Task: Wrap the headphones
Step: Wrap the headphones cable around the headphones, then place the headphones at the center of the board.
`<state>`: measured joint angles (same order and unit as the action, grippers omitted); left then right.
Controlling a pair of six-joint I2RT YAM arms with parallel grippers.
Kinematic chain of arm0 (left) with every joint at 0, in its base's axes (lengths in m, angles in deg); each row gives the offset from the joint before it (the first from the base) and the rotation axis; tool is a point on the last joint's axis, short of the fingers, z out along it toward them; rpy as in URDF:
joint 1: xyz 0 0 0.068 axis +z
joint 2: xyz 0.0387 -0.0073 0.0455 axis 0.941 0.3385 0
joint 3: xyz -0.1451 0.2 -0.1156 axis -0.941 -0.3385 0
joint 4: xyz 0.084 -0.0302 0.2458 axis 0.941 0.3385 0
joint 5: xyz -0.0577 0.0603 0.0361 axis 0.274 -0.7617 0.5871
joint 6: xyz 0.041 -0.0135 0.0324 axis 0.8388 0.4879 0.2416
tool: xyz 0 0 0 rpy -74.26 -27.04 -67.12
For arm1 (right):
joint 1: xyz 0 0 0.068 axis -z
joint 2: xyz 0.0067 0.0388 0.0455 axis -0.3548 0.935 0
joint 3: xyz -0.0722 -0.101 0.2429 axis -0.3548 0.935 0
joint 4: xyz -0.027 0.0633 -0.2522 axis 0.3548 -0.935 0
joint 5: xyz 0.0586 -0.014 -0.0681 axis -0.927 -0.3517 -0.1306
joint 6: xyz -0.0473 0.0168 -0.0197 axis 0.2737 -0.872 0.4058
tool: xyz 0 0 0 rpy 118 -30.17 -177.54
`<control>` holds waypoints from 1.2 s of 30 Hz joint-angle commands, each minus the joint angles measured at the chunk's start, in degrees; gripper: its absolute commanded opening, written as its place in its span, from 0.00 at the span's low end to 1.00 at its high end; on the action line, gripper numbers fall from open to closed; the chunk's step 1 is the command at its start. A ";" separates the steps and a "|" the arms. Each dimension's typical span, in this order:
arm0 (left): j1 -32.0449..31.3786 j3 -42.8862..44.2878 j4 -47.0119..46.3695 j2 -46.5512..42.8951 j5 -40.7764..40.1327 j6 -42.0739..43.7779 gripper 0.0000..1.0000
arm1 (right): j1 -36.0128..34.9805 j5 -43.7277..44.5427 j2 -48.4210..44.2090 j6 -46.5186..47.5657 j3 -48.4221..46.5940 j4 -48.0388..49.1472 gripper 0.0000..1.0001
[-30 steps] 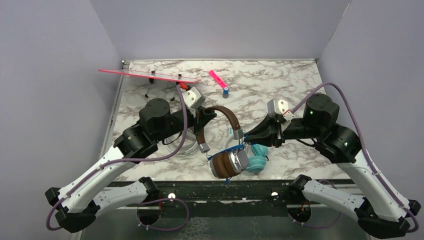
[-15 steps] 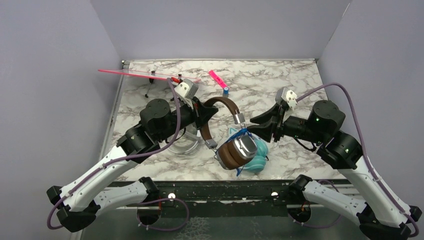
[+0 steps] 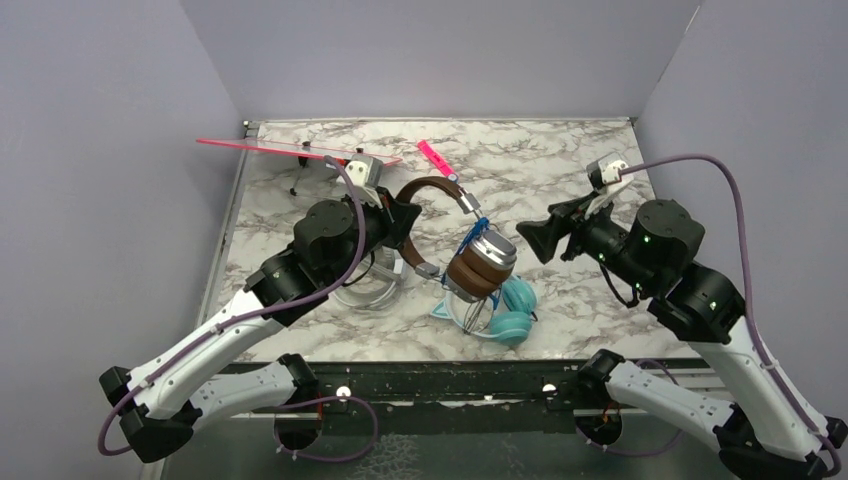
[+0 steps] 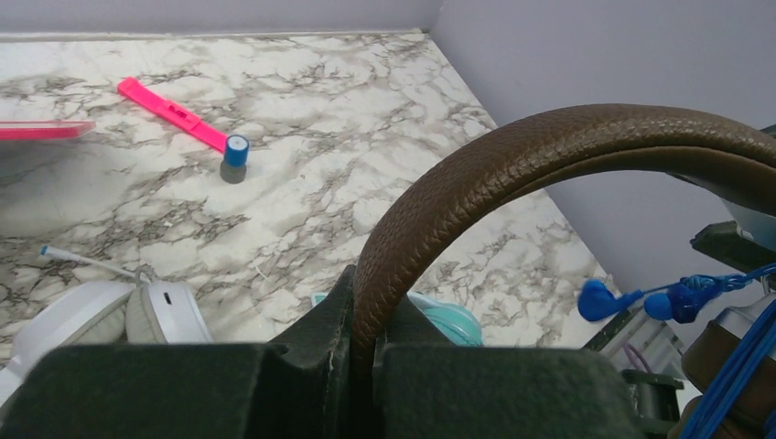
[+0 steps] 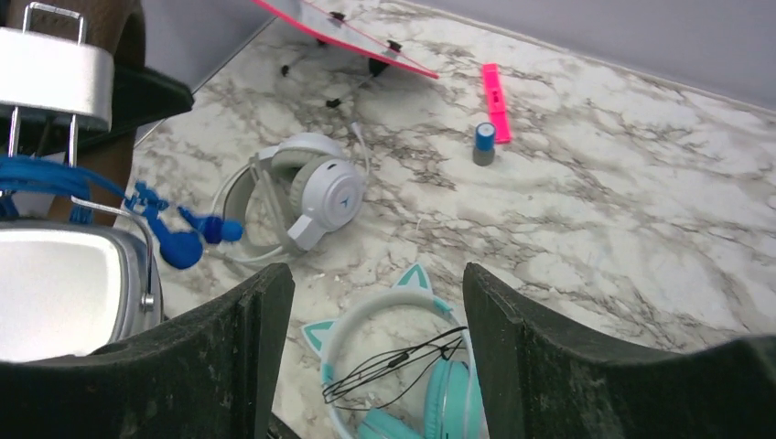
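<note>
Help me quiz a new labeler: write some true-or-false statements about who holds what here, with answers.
1. The left gripper is shut on the brown headphones' headband. True.
2. The teal headphones lie on the table. True.
3. The right gripper grips the teal headphones. False: it is open, holding nothing.
4. The white headphones hang from the brown headphones. False: they lie on the table.

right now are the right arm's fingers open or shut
Open: in the right wrist view the black fingers stand wide apart, empty, with the teal cat-ear headphones showing through the gap.
</note>
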<state>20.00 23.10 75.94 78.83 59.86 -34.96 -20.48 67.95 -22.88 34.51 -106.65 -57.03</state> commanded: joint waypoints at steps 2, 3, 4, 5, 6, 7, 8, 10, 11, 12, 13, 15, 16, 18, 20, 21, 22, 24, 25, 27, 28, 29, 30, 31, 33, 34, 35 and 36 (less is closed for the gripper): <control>0.12 0.14 -5.78 -0.26 -5.97 0.70 0.00 | 0.03 10.09 7.31 -6.13 -9.29 -6.71 0.81; 0.12 -0.03 -6.13 -0.48 -6.40 1.70 0.00 | -0.01 8.62 9.32 -6.57 -11.91 -7.58 0.84; 0.12 -0.25 -6.52 -0.49 -6.91 2.82 0.00 | -0.02 6.97 11.48 -7.05 -14.96 -8.90 0.85; 0.12 -0.32 -6.57 -0.52 -7.45 3.93 0.00 | -0.03 4.27 13.51 -7.62 -18.35 -10.32 0.85; 0.11 -0.33 -6.58 -0.49 -8.05 5.79 0.00 | 0.02 1.51 14.97 -7.70 -21.30 -11.02 0.85; 0.12 -0.28 -6.35 -0.52 -8.64 7.04 0.00 | 0.03 -1.22 16.05 -7.90 -23.80 -11.29 0.86; 0.12 -0.25 -6.20 -0.59 -9.03 7.98 0.00 | -0.04 -5.23 17.11 -8.07 -26.27 -11.44 0.90; 0.12 -0.79 -7.09 -1.30 -8.87 9.69 0.00 | -0.02 -11.79 19.72 -9.33 -30.71 -12.45 0.99; 0.07 -1.18 -7.89 -1.83 -8.32 10.43 0.00 | 0.01 -15.50 20.73 -10.09 -31.65 -12.35 0.99; 0.11 -1.68 -8.88 -2.28 -7.69 10.95 0.00 | 0.01 -20.31 21.55 -11.04 -31.59 -10.67 0.99; 0.14 -1.99 -9.51 -2.77 -7.28 11.21 0.00 | 0.02 -23.80 22.21 -12.13 -31.33 -9.20 0.99; 0.06 -2.40 -10.39 -3.17 -6.51 11.61 0.00 | -0.02 -30.12 23.31 -14.15 -30.30 -5.63 0.99; 0.17 -2.43 -10.66 -3.30 -5.98 11.85 0.00 | 0.01 -32.53 23.71 -14.94 -29.76 -4.07 0.99; 0.12 -2.44 -11.03 -3.53 -4.55 12.17 0.00 | 0.03 -33.62 24.76 -15.79 -29.15 -2.49 0.99; 0.12 -2.37 -11.04 -3.77 -3.60 12.27 0.00 | 0.04 -32.24 25.67 -15.17 -29.53 -2.94 0.99; 0.12 -2.33 -10.88 -3.89 -3.36 12.28 0.00 | 0.03 -31.86 25.97 -15.09 -29.50 -2.81 0.99; 0.12 -2.27 -10.68 -4.15 -3.17 12.31 0.00 | 0.02 -32.05 26.23 -15.15 -29.02 -2.27 0.99; 0.12 -2.26 -10.20 -4.34 -3.28 12.28 0.00 | 0.03 -32.91 26.78 -15.66 -27.71 -0.64 0.94; 0.12 -2.26 -10.08 -4.38 -3.38 12.26 0.00 | 0.01 -33.15 27.09 -15.81 -27.18 0.15 0.92; 0.12 -2.26 -9.85 -4.20 -3.35 12.39 0.00 | 0.03 -33.69 27.45 -16.25 -26.20 2.13 0.86; 0.12 -2.26 -9.67 -4.12 -3.41 12.44 0.00 | 0.03 -33.57 27.63 -16.58 -25.89 2.98 0.83; 0.07 -2.26 -9.51 -4.03 -3.48 12.40 0.00 | 0.03 -33.56 27.91 -16.86 -25.83 3.51 0.79; 0.11 -2.26 -9.46 -3.94 -3.46 12.30 0.00 | 0.03 -33.84 28.24 -16.96 -25.90 3.98 0.76; 0.16 -2.26 -9.44 -3.87 -3.53 12.31 0.00 | 0.03 -34.29 28.45 -17.16 -25.97 4.28 0.73; 0.12 -2.15 -9.28 -3.70 -4.27 12.11 0.00 | 0.01 -34.89 28.77 -17.40 -25.52 4.62 0.65; 0.12 -1.95 -8.78 -3.54 -4.76 11.93 0.00 | 0.03 -34.99 28.91 -17.37 -25.23 4.59 0.60; 0.12 -1.64 -8.56 -3.41 -5.20 11.88 0.00 | -0.04 -34.69 28.88 -17.32 -24.93 4.55 0.58; 0.12 -1.57 -8.47 -3.31 -5.31 11.95 0.00 | -0.01 -34.32 28.83 -17.09 -24.61 4.55 0.56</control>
<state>20.00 20.44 69.77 75.75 55.25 -22.00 -20.48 35.34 5.67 17.85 -132.40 -55.41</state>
